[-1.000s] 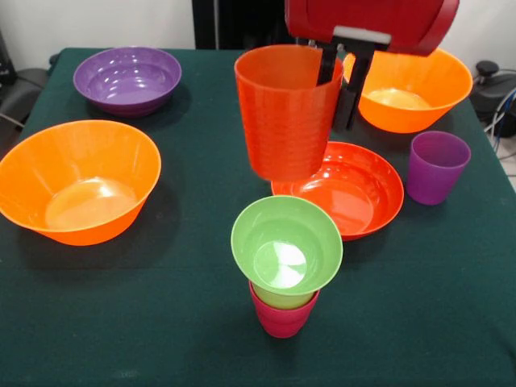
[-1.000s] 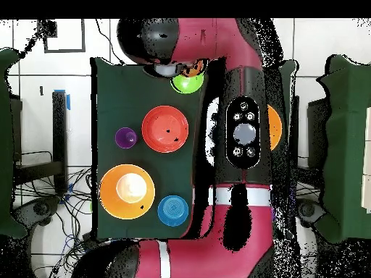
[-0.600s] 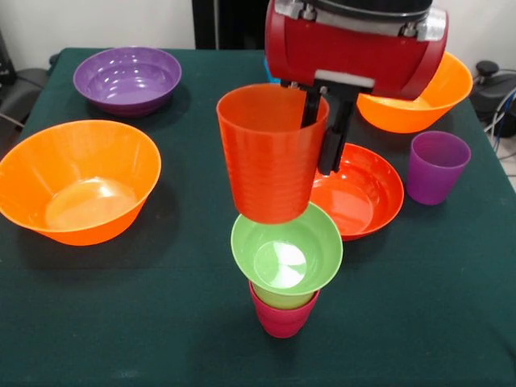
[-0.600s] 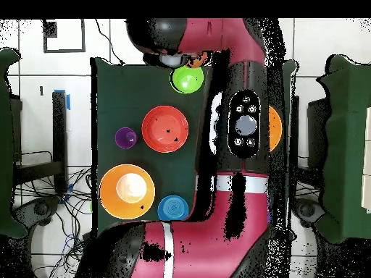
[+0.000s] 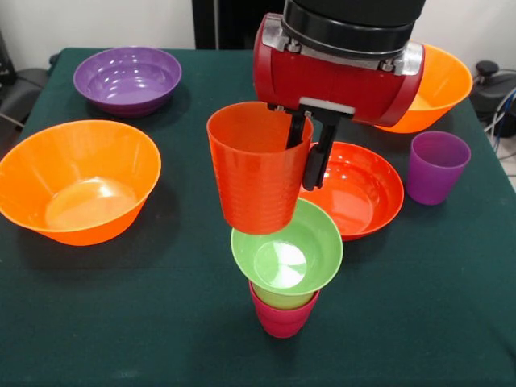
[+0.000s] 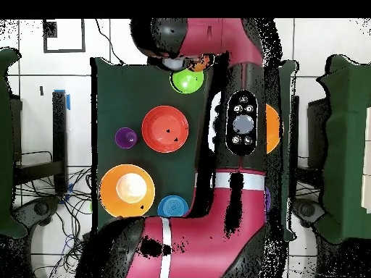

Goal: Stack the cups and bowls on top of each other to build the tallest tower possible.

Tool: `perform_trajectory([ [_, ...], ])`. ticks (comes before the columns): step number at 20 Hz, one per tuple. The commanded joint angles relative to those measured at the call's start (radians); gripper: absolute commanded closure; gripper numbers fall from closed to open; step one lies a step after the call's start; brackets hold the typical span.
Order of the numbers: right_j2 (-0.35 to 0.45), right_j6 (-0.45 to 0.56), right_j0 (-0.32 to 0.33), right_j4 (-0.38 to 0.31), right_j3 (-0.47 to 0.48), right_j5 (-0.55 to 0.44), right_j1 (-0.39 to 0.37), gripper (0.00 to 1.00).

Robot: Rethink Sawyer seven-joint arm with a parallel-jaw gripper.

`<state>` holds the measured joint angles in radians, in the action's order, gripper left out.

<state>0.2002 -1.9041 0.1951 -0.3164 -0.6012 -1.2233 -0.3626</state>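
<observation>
Nearest the camera stands the tower point(image 5: 284, 302) — a crimson cup point(image 5: 282, 318) with a lime green cup point(image 5: 282, 299) nested in it and a small lime green bowl point(image 5: 286, 256) seated on top, mouth up. Just above and slightly left of that bowl hangs the orange-red cup point(image 5: 258, 168), upright, its base overlapping the bowl's far-left rim in the front view. The gripper point(image 5: 305, 153) pinches the cup's right wall, one finger inside and one outside. I judge the cup must shift a little right and toward the camera before lowering. Farther right lie the red-orange bowl point(image 5: 363, 189) and the purple cup point(image 5: 435, 168).
</observation>
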Motion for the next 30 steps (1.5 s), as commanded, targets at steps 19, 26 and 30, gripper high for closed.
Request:
perform_trajectory([
  [19,-0.04,-0.125,-0.064,0.024,-0.092,0.146,0.045,1.0],
  [26,-0.065,-0.131,-0.067,0.042,-0.14,0.156,0.041,1.0],
  [30,-0.078,-0.148,-0.074,0.051,-0.181,0.19,0.033,1.0],
])
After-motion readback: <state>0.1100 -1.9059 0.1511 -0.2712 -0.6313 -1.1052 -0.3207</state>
